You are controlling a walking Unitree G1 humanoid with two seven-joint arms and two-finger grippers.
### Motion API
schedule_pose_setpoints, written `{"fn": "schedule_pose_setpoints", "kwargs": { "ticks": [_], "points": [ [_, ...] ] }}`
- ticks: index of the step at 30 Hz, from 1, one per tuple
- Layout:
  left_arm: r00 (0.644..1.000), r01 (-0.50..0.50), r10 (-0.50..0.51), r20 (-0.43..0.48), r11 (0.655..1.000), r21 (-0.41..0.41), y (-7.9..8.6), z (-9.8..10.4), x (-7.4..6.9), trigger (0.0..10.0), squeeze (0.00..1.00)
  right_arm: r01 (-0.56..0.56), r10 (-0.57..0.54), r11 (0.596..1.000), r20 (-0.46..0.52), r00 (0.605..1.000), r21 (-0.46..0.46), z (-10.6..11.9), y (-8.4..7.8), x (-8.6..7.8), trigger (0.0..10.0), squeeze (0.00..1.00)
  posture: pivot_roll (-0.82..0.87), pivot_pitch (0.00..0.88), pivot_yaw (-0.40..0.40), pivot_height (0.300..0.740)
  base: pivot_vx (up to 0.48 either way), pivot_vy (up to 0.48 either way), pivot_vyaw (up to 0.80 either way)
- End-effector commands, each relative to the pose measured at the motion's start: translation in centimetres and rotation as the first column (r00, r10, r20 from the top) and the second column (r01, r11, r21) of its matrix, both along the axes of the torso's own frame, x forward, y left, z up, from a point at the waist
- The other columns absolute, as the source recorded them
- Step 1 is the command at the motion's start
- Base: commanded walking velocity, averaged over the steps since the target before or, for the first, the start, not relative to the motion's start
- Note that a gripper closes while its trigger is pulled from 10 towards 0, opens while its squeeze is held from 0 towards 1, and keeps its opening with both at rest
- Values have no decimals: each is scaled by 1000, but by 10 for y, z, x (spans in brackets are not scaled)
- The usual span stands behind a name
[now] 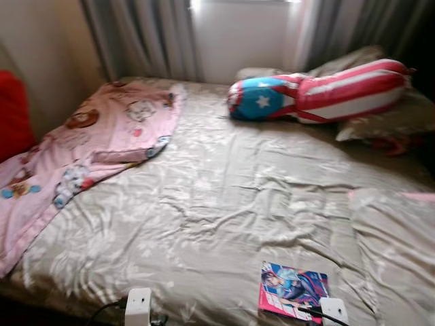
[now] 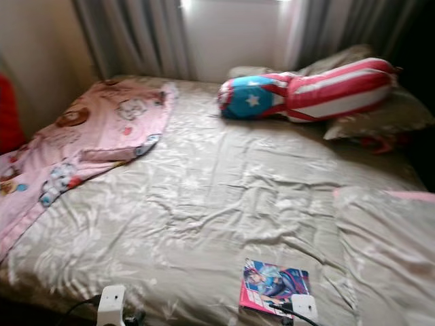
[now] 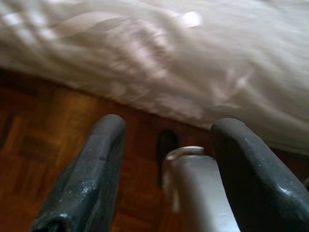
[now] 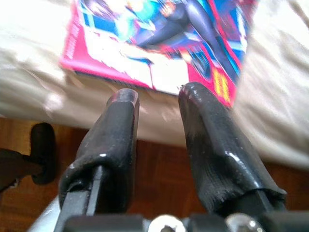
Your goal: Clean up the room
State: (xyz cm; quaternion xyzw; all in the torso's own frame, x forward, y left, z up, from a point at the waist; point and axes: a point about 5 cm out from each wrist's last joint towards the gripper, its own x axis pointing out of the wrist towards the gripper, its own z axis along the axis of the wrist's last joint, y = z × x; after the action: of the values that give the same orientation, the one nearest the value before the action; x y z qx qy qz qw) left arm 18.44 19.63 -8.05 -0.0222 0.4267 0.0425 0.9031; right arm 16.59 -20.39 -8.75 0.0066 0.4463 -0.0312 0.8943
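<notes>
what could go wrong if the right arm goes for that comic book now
The comic book lies flat near the edge of the bed, so the right end effector, open and well above that edge, may push it further onto the sheet rather than get a finger beneath. The sheet is wrinkled and soft, so a finger could snag fabric with the cover. A pinch at one corner might bend the thin cover.

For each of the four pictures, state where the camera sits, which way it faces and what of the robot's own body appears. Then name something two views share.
Left eye view: on the head, facing forward and down over the bed; both wrists at the bottom edge.
Right eye view: beside it, same scene.
Left wrist view: along the left gripper toward the bed's edge and wooden floor.
Right wrist view: along the right gripper, fingers apart, just short of the comic book.
Shared: the comic book lies in the eye views too.
</notes>
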Motion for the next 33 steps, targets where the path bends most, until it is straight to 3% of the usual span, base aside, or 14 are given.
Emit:
{"fn": "schedule_pose_setpoints", "kwargs": {
  "ticks": [1, 8, 20, 33],
  "points": [
    [999, -3, 2, -32, 1000, -4, -1, -3, -4, 10000, 0, -2, 2, 1000, 3, 1000, -6, 0, -2, 0, 10000, 0, -38, 0, -12, 740, 0, 0, 800],
    [999, 20, -19, -44, 1000, 8, 1, -4, -6, 10000, 0, -3, 3, 1000, -16, 1000, 31, -4, 17, -4, 10000, 0, -38, 0, -7, 740, 0, 372, 0],
    [997, 19, -17, -75, 999, 32, 23, -6, -20, 10000, 0, 19, -19, 999, -19, 1000, 29, -5, 19, -4, 10000, 0, -43, 0, 2, 740, 0, 462, 0],
    [997, 26, -25, -72, 999, 23, 13, -6, -16, 10000, 0, 15, -14, 999, -21, 1000, 30, -5, 20, -4, 10000, 0, -39, 0, -1, 740, 0, 480, 0]
  ]
}}
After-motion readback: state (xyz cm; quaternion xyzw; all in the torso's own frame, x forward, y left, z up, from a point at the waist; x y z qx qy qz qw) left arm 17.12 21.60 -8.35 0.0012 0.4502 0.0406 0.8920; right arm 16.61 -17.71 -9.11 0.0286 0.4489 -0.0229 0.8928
